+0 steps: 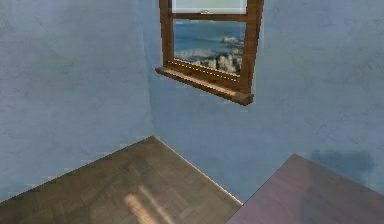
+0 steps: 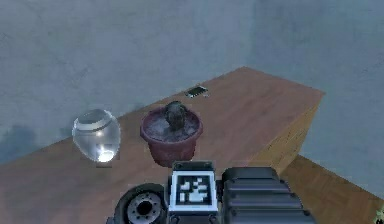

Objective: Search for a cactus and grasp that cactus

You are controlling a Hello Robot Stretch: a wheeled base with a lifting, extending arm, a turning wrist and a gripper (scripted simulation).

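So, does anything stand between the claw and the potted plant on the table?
Nothing visible does. The reddish pot with the dark round plant, likely the cactus, stands on the wooden table just beyond the claw. The glass vase stands apart, left of the pot, off that line.

1x cactus (image 2: 178, 118), 1x vase (image 2: 97, 135), 1x window (image 1: 210, 45)

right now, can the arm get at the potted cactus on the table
Probably yes: the arm's end shows close below the potted cactus on the table, nothing seen between them; the glass vase stands apart.
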